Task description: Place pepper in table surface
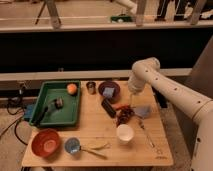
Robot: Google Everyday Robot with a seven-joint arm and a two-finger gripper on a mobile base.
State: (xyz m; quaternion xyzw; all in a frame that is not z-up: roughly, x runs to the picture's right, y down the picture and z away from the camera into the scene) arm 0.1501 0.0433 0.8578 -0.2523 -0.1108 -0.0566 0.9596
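The pepper [120, 106] is a small red-orange sliver on the light wooden table surface [95, 125], right of centre, beside a dark red cluster [125, 116]. My gripper [128, 106] hangs from the white arm that reaches in from the right. It is open above and near the pepper, well clear of the tabletop. The pepper is not held; it is lying on the wood.
A green tray [69, 116] at the left holds an orange fruit [72, 88] and tools. Around the gripper are a dark reddish dish [115, 86], black block [108, 107], dark cup [91, 87], blue cloth [143, 111], and white cup [125, 133]. Orange bowl [46, 142] and small blue bowl [72, 146] stand at front left.
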